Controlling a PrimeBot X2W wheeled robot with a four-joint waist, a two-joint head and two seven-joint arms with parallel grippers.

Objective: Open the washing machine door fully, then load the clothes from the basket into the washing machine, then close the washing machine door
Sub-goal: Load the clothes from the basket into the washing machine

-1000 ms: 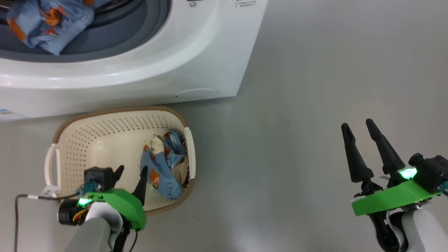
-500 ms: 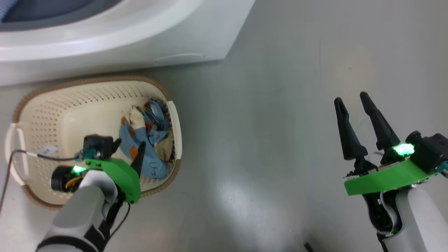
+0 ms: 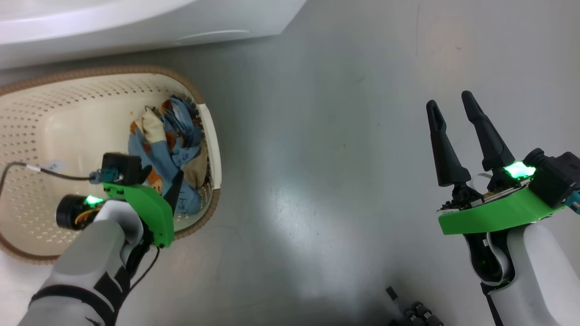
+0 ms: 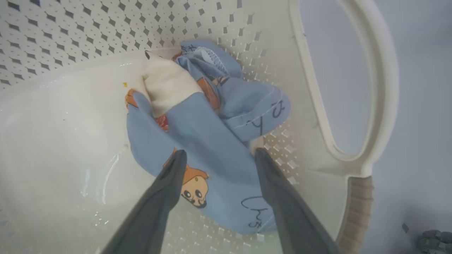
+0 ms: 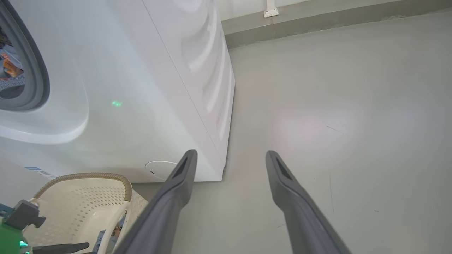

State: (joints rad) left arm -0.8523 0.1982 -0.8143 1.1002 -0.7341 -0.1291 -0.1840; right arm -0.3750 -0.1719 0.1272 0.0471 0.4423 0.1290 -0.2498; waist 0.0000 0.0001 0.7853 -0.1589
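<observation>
The clothes [image 4: 212, 141] are one crumpled bundle of light-blue fabric with orange-brown bear figures, dark pen-like marks and a cream piece at its far side. They lie at the right end of the basket [image 3: 68, 113], against its perforated wall, just beside the white handle [image 4: 379, 88]. The basket is cream plastic with a brown woven rim. It stands on the grey floor [image 3: 317, 181], near the front of the washing machine [image 3: 136, 18]. My left gripper [image 4: 219, 152] hangs over the bundle, fingers spread wide on both sides of the blue cloth; I cannot tell if the tips touch it. My right gripper [image 3: 448, 99] is well apart to the right, over bare floor, fingers also wide, holding nothing.
</observation>
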